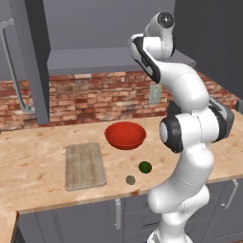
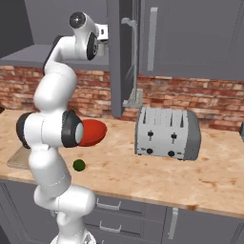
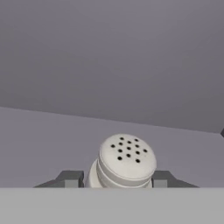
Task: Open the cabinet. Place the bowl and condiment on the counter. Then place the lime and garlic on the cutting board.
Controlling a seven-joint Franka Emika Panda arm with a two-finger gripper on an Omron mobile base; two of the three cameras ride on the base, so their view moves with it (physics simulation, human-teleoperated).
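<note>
White condiment shaker (image 3: 126,161) between gripper (image 3: 116,178) fingers, grip unclear, toaster (image 2: 167,133) on counter (image 1: 38,142).

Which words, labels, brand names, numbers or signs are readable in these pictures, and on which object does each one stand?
None: no readable text in any view.
Toaster: dark knobs and levers on its front, no lettering.
Shaker, between the end effector's fingers: only a pattern of holes in its cap, no label.
Wall plate on the brick: blank.
Red bowl, cutting board: unmarked.
</note>
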